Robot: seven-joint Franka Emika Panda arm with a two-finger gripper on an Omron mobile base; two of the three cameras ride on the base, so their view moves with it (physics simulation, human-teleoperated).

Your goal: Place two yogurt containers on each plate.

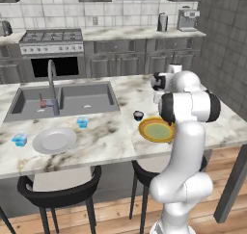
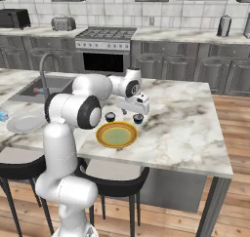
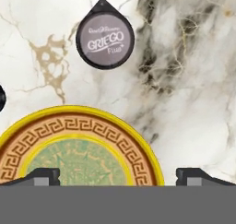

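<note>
Marble counter [image 2: 185, 119] carries both dark yogurt cups [image 3: 105, 34] just beyond the orange plate [image 3: 80, 121], none plated yet; the gripper [image 3: 117, 174] hangs above, jaws wide apart, seemingly readying a pick.

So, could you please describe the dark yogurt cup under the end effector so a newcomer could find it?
Start at the marble island and find the orange-yellow plate near its front edge. Two dark cups sit just behind it; the right-hand cup is directly below the end effector. Its pale lid reads GRIEGO. The other two cups are light blue, beside the grey plate.
</note>
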